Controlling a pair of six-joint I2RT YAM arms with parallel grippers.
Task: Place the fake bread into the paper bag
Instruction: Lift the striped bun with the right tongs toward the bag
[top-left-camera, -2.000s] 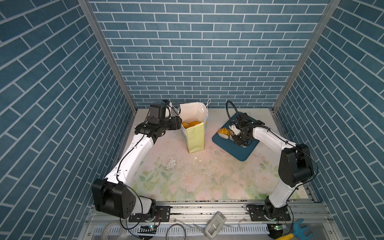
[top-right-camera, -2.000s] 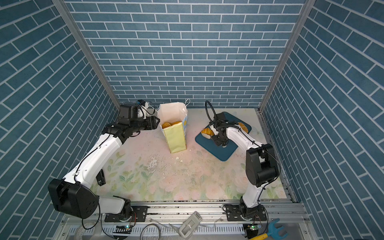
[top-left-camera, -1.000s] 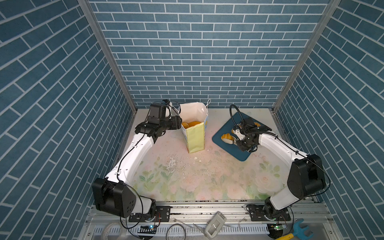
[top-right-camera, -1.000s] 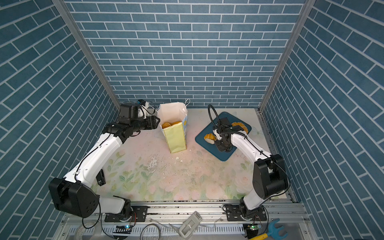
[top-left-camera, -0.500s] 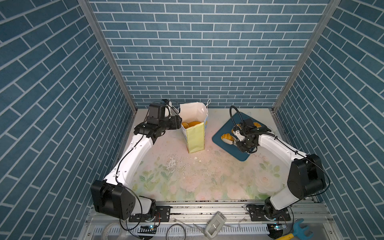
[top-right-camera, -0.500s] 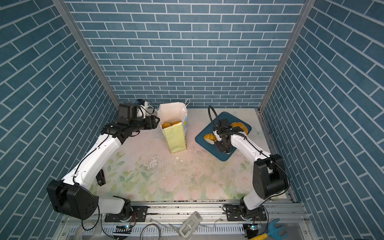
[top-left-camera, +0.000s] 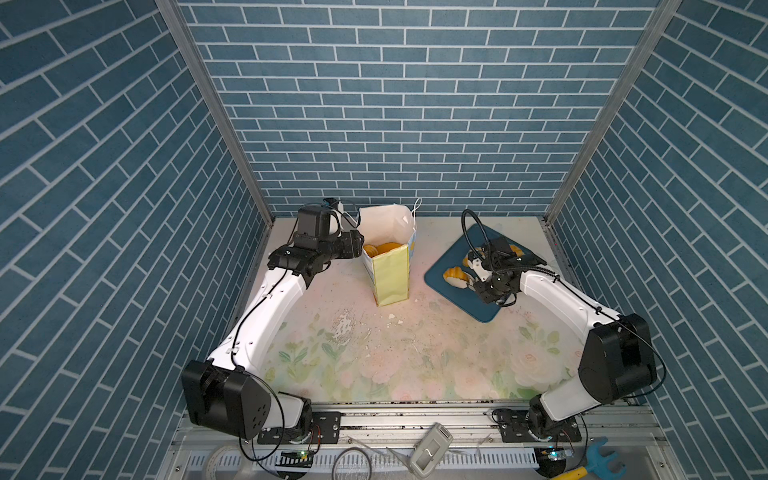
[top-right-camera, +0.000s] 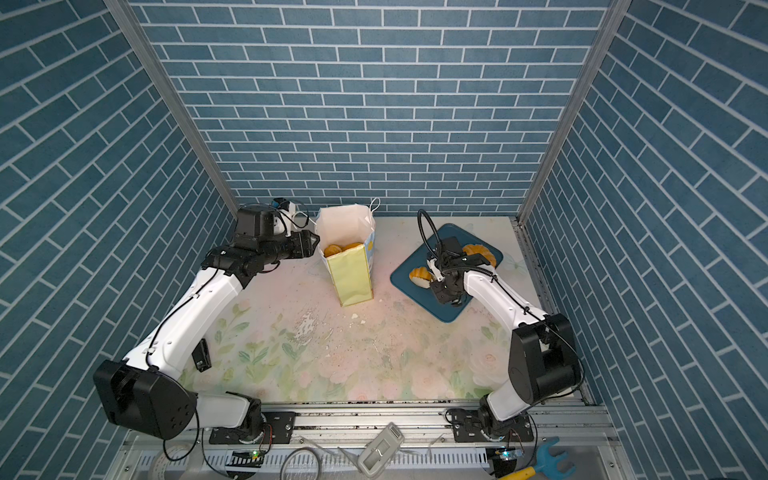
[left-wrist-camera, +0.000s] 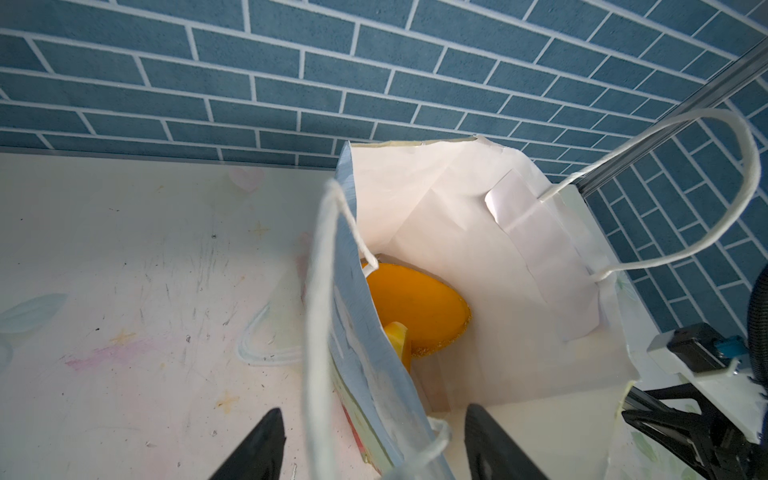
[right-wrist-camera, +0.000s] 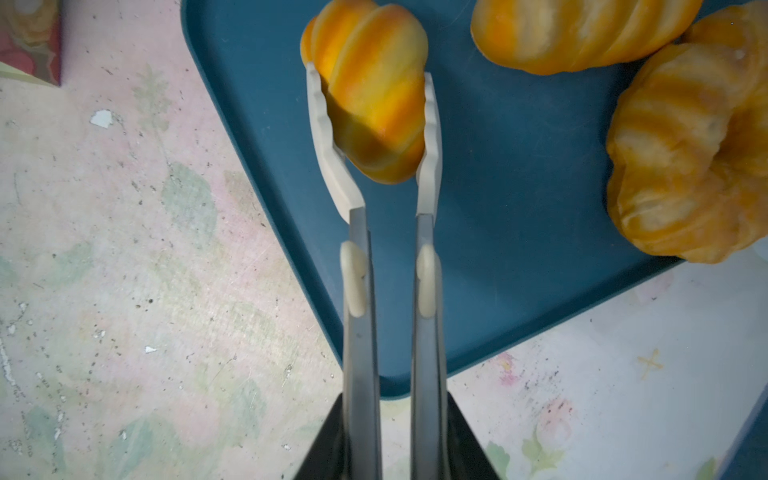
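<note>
The paper bag (top-left-camera: 390, 274) (top-right-camera: 351, 274) (left-wrist-camera: 478, 249) stands upright and open, with fake bread (top-left-camera: 384, 248) (top-right-camera: 340, 248) (left-wrist-camera: 415, 307) inside. My left gripper (top-left-camera: 359, 245) (top-right-camera: 313, 241) (left-wrist-camera: 372, 411) is open at the bag's left rim, its fingers either side of the blue side wall and cord handle. My right gripper (top-left-camera: 488, 286) (top-right-camera: 444, 291) (right-wrist-camera: 397, 399) is shut on metal tongs (right-wrist-camera: 357, 291). The tongs' white tips clamp a small ridged roll (top-left-camera: 455, 274) (top-right-camera: 419, 275) (right-wrist-camera: 370, 95) over the dark blue tray (top-left-camera: 478, 309) (top-right-camera: 449, 313) (right-wrist-camera: 519, 228).
A long roll (right-wrist-camera: 582, 33) and a ring-shaped bread (right-wrist-camera: 685, 145) lie at the tray's far end (top-left-camera: 513, 250) (top-right-camera: 480, 251). White flakes (top-left-camera: 345, 328) litter the floral tabletop in front of the bag. Brick walls enclose three sides.
My right arm has drawn toward the tray's near side, and the tongs have closed slightly tighter on the ridged roll. The left arm and the bag have stayed put.
</note>
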